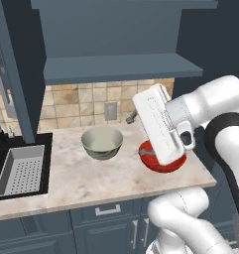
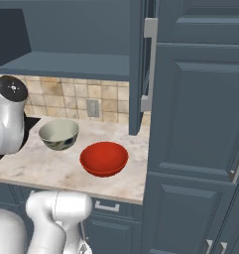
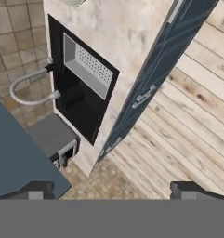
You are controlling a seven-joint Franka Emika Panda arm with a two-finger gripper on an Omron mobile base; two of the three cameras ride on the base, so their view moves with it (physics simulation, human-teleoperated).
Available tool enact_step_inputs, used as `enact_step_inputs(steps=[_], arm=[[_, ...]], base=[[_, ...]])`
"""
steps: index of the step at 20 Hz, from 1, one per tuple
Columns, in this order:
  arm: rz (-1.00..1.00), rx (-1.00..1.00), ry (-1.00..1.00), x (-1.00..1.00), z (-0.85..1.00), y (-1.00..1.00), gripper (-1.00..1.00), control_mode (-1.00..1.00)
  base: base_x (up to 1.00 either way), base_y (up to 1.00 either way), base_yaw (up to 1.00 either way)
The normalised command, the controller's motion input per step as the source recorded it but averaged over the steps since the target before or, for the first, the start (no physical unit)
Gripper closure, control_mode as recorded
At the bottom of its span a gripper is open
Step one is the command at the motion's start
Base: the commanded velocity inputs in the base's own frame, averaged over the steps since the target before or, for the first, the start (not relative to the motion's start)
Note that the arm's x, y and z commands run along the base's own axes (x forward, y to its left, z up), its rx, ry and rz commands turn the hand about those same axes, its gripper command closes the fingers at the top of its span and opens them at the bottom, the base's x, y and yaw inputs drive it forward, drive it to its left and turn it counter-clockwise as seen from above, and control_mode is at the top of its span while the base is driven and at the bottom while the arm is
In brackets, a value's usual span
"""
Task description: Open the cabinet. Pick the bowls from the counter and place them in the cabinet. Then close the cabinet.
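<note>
The gripper stood wide open with nothing between its tips, looking down along the counter — the black sink at its ten o'clock, plank floor at three. On the counter, the cream bowl sat at nine o'clock from the red bowl, near but apart. The cabinet above appeared open, its shelf bare — though the door showed mostly edge-on.
</note>
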Motion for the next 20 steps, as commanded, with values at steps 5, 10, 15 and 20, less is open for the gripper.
enact_step_inputs(steps=[5,10,15,20], arm=[[0.04,-0.33,-0.03,0.00,-0.11,-0.36,-1.00,-1.00],[0.14,-0.24,-0.34,0.01,0.00,-0.07,-1.00,-1.00],[0.19,-0.04,-0.37,0.14,-0.16,-0.15,-1.00,-1.00],[0.23,-0.05,-0.36,0.28,-0.31,-0.21,-1.00,-1.00]], base=[[0.00,0.00,0.00],[0.00,0.00,0.00],[0.00,0.00,0.00],[0.00,0.00,0.00]])
